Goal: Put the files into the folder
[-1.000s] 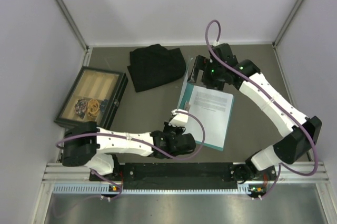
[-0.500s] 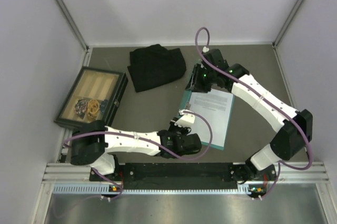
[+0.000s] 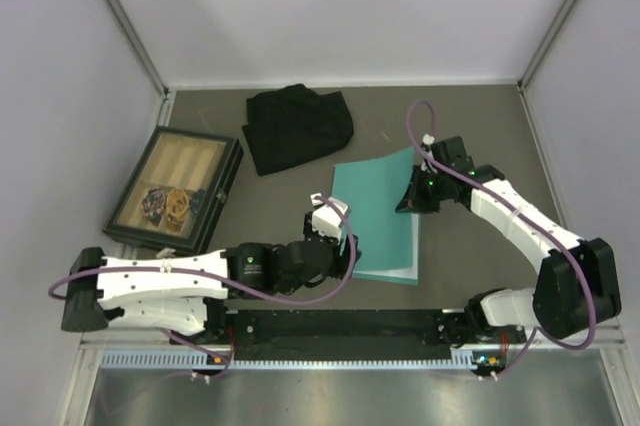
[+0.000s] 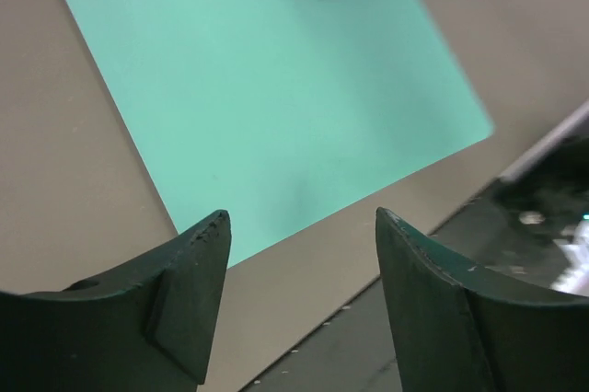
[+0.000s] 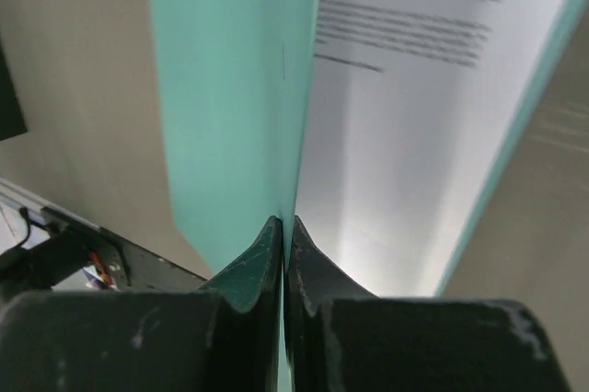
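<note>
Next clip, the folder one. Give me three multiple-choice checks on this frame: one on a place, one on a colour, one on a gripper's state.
1. Where does the black cloth lie?
A) on the folder
B) on the table, beyond the folder and to its left
C) in the left gripper

2. What colour is the folder's cover?
A) red
B) teal-green
C) yellow

3. What is the right gripper doing?
A) hanging open, empty
B) shut on the cloth
C) shut on the edge of the folder's cover

Answers:
1 B: the top view shows the cloth apart from the folder, farther back, and the left gripper is open and empty.
2 B: both wrist views show teal-green card.
3 C: the right wrist view shows its fingers pinched on the raised cover, with a printed sheet beneath.
</note>
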